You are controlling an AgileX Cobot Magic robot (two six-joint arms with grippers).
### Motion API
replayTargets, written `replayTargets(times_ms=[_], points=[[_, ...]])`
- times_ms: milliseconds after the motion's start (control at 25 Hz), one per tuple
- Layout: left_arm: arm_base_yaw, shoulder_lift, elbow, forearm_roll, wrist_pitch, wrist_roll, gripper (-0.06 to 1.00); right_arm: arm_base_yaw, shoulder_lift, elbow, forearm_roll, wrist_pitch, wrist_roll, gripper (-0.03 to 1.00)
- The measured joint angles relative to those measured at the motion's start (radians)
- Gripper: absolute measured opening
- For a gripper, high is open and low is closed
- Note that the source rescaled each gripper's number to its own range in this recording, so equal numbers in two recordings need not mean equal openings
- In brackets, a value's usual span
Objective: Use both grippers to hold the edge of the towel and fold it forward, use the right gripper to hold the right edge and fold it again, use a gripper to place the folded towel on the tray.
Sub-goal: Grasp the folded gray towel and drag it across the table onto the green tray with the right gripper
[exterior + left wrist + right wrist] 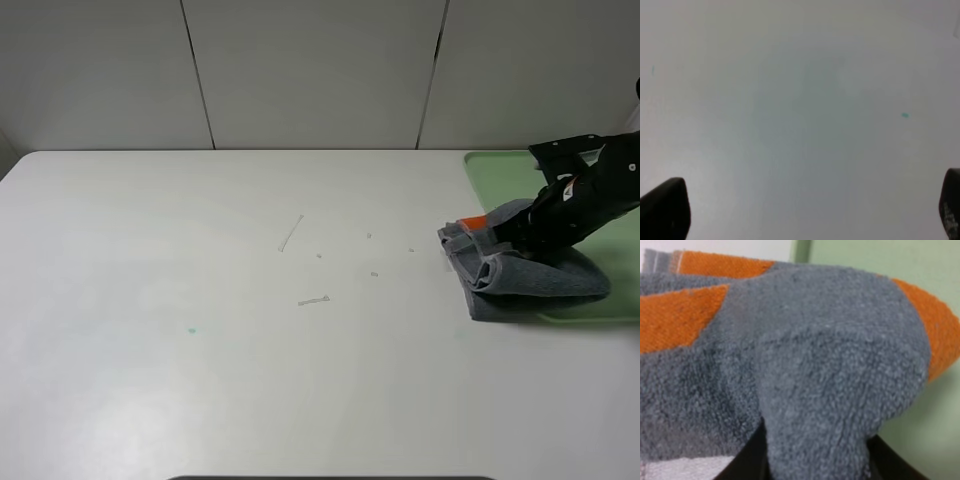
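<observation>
The grey towel with orange stripes (535, 275) lies bunched and folded, partly on the table and partly over the left edge of the green tray (500, 175). My right gripper (505, 240) is shut on the towel's upper folds. In the right wrist view the towel (790, 365) fills the picture, pinched between two dark fingers (747, 465), with the tray (880, 270) behind it. My left gripper (807, 205) is open and empty over bare table; only its two fingertips show. The left arm is out of the exterior high view.
The white table (200, 400) carries small bits of debris near its middle: a thin stick (291, 233), another (314, 300) and a green speck (191, 330). A panelled wall stands behind the table. The tray runs off the right edge of the view.
</observation>
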Motion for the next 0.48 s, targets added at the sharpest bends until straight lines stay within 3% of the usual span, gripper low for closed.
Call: replayTargets(times_ms=[480], points=[[0.000, 0.000, 0.000, 0.000, 0.000, 0.000, 1.00, -0.027, -0.088, -0.038, -0.069, 0.046, -0.004, 0.31]])
